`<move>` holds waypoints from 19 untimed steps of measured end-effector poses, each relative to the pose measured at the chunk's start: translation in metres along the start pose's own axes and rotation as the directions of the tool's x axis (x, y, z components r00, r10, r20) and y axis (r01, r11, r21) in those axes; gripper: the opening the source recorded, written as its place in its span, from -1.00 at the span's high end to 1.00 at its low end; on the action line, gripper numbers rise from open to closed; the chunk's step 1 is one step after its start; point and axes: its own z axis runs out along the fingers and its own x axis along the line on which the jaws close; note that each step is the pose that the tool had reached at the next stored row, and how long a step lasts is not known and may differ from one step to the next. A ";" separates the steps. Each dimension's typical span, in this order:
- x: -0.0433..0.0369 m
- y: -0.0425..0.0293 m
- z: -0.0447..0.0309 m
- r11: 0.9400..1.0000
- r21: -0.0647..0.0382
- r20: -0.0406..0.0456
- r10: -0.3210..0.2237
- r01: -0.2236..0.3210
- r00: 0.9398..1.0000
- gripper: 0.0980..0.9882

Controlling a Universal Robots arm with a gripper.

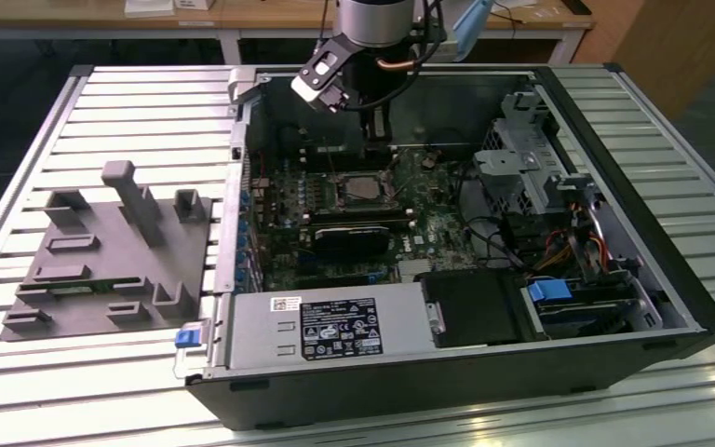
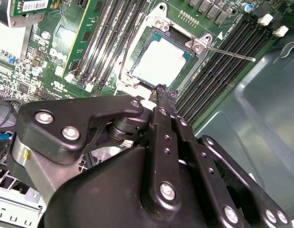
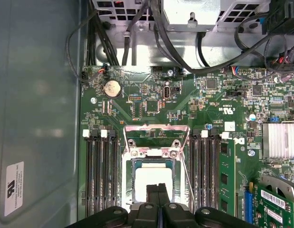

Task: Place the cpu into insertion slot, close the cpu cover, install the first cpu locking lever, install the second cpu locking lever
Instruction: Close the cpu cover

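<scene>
The end effector (image 3: 157, 187) hangs inside an open computer case (image 1: 457, 382) on the bench (image 1: 122, 102). Its fingers are pressed together and hold nothing. Its tips hover at one edge of the cpu (image 3: 154, 174), which lies in the insertion slot (image 3: 128, 185) mid-motherboard. The cpu cover (image 3: 156, 163) stands open beside it. A thin lever (image 2: 230, 53) juts from the slot's corner.

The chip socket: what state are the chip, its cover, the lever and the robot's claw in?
cpu: seated flat in the insertion slot.
cpu cover: open, standing up off the slot.
locking lever: unlatched, sticking out free.
gripper: shut, nothing held, tips over the cpu.
</scene>
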 end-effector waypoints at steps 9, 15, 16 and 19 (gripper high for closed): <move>0.0000 0.0002 -0.0035 1.000 0.000 0.000 0.000 0.000 1.000 0.99; 0.0000 0.0007 -0.0111 1.000 0.000 0.000 0.000 0.000 1.000 0.99; 0.0000 0.0008 -0.0124 1.000 0.000 0.000 0.000 0.000 1.000 0.99; 0.0000 0.0009 -0.0140 1.000 0.000 0.000 0.000 0.000 1.000 0.99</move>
